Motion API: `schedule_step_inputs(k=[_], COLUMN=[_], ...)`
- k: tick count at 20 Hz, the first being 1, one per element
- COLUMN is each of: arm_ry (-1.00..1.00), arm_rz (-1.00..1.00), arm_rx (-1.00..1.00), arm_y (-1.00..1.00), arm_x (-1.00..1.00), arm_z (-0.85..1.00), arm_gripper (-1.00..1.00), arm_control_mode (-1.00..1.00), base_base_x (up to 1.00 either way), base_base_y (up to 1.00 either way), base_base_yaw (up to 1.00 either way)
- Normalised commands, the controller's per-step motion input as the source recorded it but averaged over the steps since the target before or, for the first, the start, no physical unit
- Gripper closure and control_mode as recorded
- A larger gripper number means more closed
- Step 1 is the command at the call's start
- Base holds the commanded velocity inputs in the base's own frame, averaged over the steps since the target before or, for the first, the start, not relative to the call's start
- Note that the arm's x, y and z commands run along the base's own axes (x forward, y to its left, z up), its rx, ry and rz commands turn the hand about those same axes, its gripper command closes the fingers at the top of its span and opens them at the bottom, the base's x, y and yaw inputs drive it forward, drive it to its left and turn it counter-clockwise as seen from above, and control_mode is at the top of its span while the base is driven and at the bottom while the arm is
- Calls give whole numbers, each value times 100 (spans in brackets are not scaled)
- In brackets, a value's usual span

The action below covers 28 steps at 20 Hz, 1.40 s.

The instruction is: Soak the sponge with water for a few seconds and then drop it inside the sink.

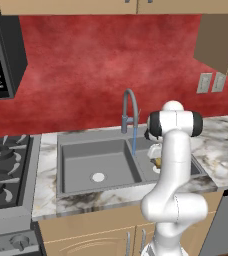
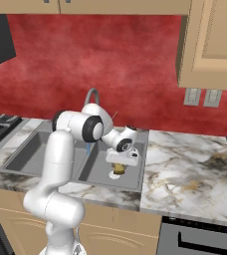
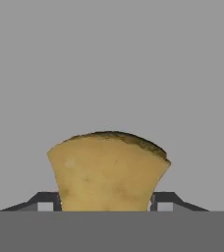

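Observation:
The yellow-tan sponge [image 3: 109, 172] sits between my gripper's [image 3: 105, 201] two dark fingertips, which touch its sides. In the right base view the gripper [image 2: 119, 162] points down over the right basin of the grey double sink [image 2: 135, 185], with the sponge [image 2: 118, 169] just under it, above the pale drain. From the left base view the sponge [image 1: 157, 161] peeks out beside my arm, over the sink [image 1: 61, 137]. A thin light-blue stream of water [image 1: 134, 142] runs from the faucet [image 1: 129, 107] by the centre divider, to the left of the sponge and apart from it.
A black stove [image 1: 6, 165] borders the marble counter [image 1: 46, 195] to the sink's left. Marble counter [image 2: 190, 174] stretches to the right, with wall outlets [image 2: 202, 97] above it. The red wall rises behind the faucet. The left basin holds a pale drain [image 1: 98, 177].

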Motion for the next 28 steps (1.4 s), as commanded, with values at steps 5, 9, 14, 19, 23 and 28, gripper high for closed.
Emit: schedule_step_inputs(k=[5,9,14,19,23,28], arm_ry=[-5,-24,-22,-16,-12,-10], arm_rz=[0,-2,-1,0,0,-1], arm_rx=[-3,-2,0,0,0,-5], arm_y=[0,0,0,0,0,0], arm_x=[-2,-14,-9,-12,-22,-37], arm_z=[3,39,61,61,56,47], arm_gripper=[-100,-100,-100,-100,-100,-100], arm_control_mode=[-100,-100,-100,-100,-100,-100], base_base_x=[0,0,0,0,0,0], base_base_y=[0,0,0,0,0,0], base_base_yaw=[0,0,0,0,0,0])
